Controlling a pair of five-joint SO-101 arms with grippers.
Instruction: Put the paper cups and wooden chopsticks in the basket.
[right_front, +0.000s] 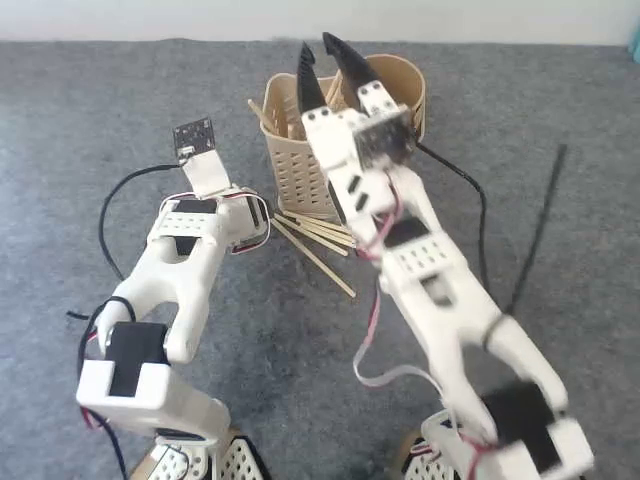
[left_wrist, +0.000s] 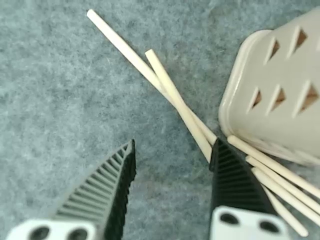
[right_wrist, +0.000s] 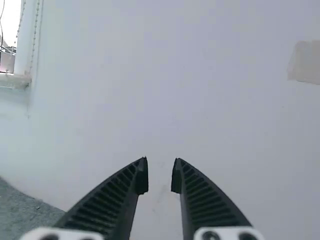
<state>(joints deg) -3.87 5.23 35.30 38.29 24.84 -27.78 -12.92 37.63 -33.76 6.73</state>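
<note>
The left hand (left_wrist: 175, 145), released, hangs nearest the wooden chopsticks (left_wrist: 165, 85) lying aslant beside the basket (left_wrist: 270, 100); the right hand (right_wrist: 159, 175), released, empty, sits above it.

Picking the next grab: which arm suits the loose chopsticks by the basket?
Left. The left gripper is open just over the chopsticks beside the basket; the right gripper is raised, pointing at the wall.

beige perforated basket (right_front: 296, 172), pale chopsticks (right_front: 322, 260), grey mat (right_front: 80, 120)
</note>
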